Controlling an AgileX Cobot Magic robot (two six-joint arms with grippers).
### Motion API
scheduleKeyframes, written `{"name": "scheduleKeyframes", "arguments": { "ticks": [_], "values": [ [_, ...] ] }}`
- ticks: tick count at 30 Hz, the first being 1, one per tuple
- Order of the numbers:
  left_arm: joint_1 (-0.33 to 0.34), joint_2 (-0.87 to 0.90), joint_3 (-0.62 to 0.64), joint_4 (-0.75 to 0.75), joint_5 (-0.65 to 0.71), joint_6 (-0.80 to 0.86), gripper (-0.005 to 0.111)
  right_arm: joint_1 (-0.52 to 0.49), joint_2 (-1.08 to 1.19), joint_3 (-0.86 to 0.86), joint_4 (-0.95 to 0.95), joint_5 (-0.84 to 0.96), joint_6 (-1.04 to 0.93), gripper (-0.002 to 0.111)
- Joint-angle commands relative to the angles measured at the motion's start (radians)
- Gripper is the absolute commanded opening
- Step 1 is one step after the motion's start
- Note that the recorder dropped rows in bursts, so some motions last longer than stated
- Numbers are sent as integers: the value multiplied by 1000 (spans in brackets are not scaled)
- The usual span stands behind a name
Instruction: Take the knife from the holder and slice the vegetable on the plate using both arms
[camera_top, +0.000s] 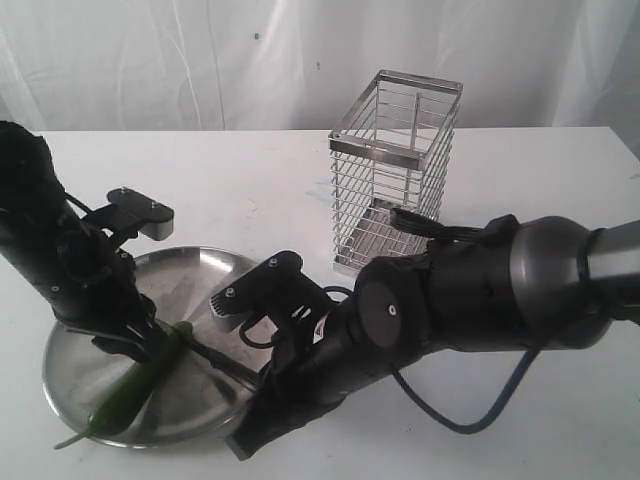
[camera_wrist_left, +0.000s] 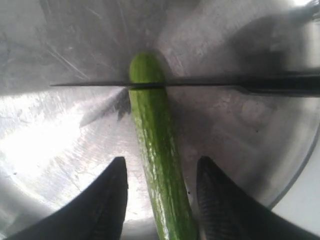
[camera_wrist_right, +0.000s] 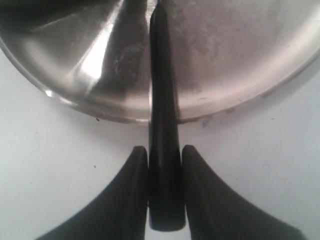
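Slicing step in hand; the pick-up looks done. Nearest, just off the plate (camera_wrist_right: 240, 60) rim and over the worktop (camera_wrist_right: 50, 165), the right gripper (camera_wrist_right: 164, 150) is clamped narrow on the handle of the knife (camera_wrist_right: 161, 90). Its fingers touch the handle on both sides, and the blade reaches in over the plate. On the plate the vegetable (camera_wrist_left: 157, 150) lies flat with the blade set crosswise near one end, a short tip section beyond it. Can't tell if the edge is through or just resting on the skin. The left gripper (camera_wrist_left: 162, 160) straddles the vegetable on the plate with jaws fairly wide. One finger (camera_wrist_left: 107, 200) is clear of it, the other close or touching, and it's still moving, not yet bracing. Well behind the plate stands the holder (camera_top: 385, 150), upright, nothing in it. Next move, my read: the right arm presses the blade straight down with a short draw. The left should likely narrow first to stop the vegetable rolling.
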Motion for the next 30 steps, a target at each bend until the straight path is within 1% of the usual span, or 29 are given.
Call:
{"name": "scheduleKeyframes", "arguments": {
  "ticks": [1, 7, 11, 17, 22, 27, 30],
  "values": [
    [-3, 12, 52, -13, -31, -12, 48, -9, -2, -19, -183, 30, 156, 0],
    [-3, 12, 97, -35, -79, -12, 48, -9, 4, -43, -187, 51, 163, 0],
    [-3, 12, 97, -72, -97, -12, 48, -9, 19, -46, -187, 57, 163, 0],
    [-3, 24, 97, -72, -125, -12, 48, -9, 27, -46, -187, 61, 163, 0],
    [-3, 52, 97, -72, -125, -12, 48, -9, 27, -46, -196, 111, 163, 0],
    [-3, 56, 97, -65, -150, -10, 48, -9, 25, -46, -214, 115, 167, 0],
    [-3, 56, 75, -59, -143, -10, 48, -9, 25, -46, -213, 126, 167, 0]
  ]
}}
